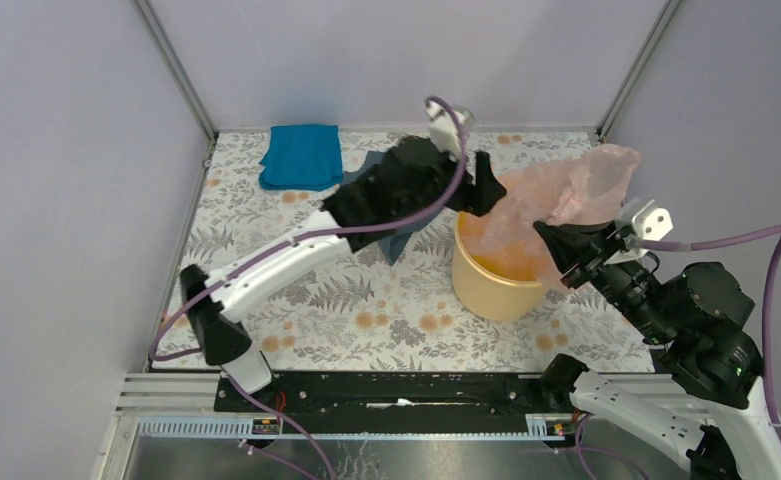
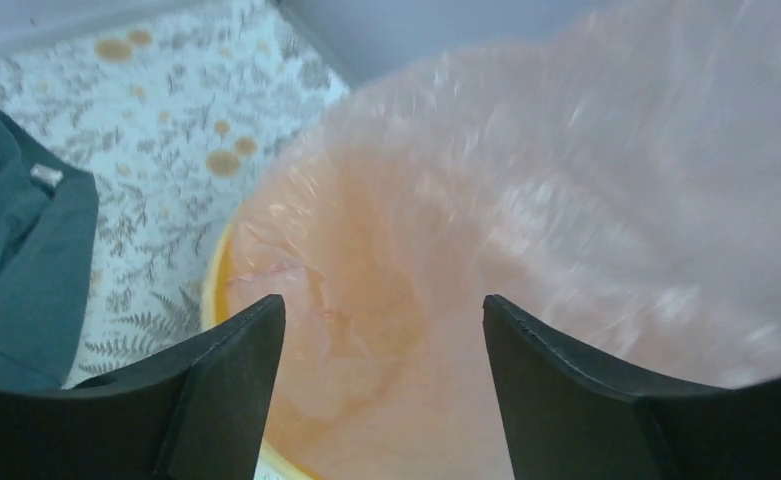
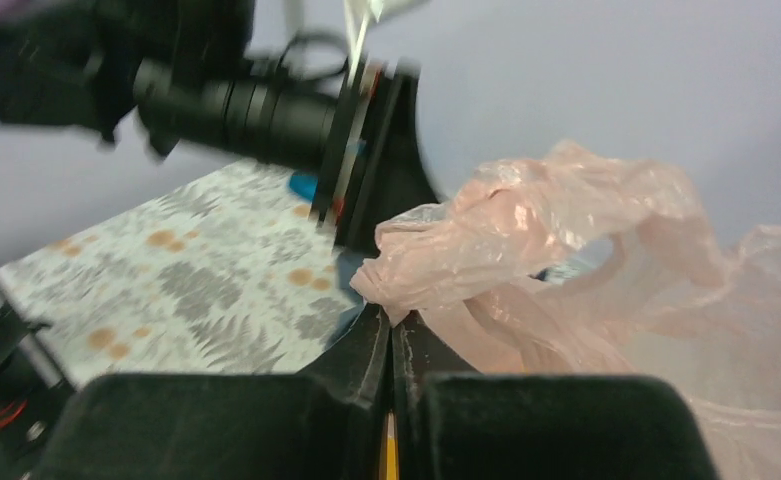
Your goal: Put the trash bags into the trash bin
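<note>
The grey-blue garment (image 2: pixel 16 270) lies left of the left gripper (image 2: pixel 381 310), whose jaws stand spread and released. The filmy pale-pink trash bag (image 1: pixel 576 195) is just ahead of them. Under those tips sits the yellow-orange trash bin (image 1: pixel 491 290), with the bag's lower end draped in its mouth. The bag's long axis slants from the bin up toward the far right. The right gripper (image 3: pixel 394 325) has its jaws clenched on a bunched fold of the bag at their tips.
</note>
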{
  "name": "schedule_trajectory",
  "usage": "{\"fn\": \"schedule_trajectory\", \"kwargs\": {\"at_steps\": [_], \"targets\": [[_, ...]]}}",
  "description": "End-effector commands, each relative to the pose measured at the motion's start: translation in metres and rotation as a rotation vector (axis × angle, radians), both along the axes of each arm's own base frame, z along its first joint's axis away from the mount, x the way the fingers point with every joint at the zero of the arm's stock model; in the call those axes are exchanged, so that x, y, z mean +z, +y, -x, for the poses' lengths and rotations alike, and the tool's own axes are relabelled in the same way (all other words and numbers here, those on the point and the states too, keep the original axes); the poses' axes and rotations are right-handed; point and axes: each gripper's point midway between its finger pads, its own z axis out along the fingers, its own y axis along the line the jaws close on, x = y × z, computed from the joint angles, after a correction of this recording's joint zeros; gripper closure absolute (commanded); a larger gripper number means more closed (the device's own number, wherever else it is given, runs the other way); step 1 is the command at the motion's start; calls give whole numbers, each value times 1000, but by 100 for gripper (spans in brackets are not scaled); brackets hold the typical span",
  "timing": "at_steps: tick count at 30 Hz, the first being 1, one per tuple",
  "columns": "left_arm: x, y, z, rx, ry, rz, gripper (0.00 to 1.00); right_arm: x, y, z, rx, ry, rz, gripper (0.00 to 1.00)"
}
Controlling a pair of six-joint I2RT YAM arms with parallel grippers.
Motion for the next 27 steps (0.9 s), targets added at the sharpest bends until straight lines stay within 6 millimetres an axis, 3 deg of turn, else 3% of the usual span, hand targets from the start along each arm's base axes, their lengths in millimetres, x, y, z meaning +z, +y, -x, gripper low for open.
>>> {"fn": "schedule_trajectory", "kwargs": {"at_steps": [1,4,7,12,15,18,19,23,25,27], "targets": [[39,36,-23,-30,13,181,20,-11,39,27,263,24,75,100],[51,54,-40,-65,45,297,11,-16,45,30,301,39,82,100],[67,48,-52,-116,42,370,4,-17,47,33,319,37,84,100],[84,-4,-62,-290,93,482,1,-21,50,35,338,49,84,100],[76,-41,-51,-428,118,495,1,-20,49,34,331,54,78,100],[64,-65,-32,-477,84,458,2,-17,46,34,320,47,69,100],[59,-69,-28,-483,76,438,8,-17,45,35,318,46,68,100],[32,-71,-15,-420,17,320,48,-18,42,31,288,48,56,100],[15,-64,-11,-364,-14,258,58,-20,39,26,254,56,41,100],[-7,-57,-11,-306,-8,198,61,-20,33,17,191,67,14,100]]}}
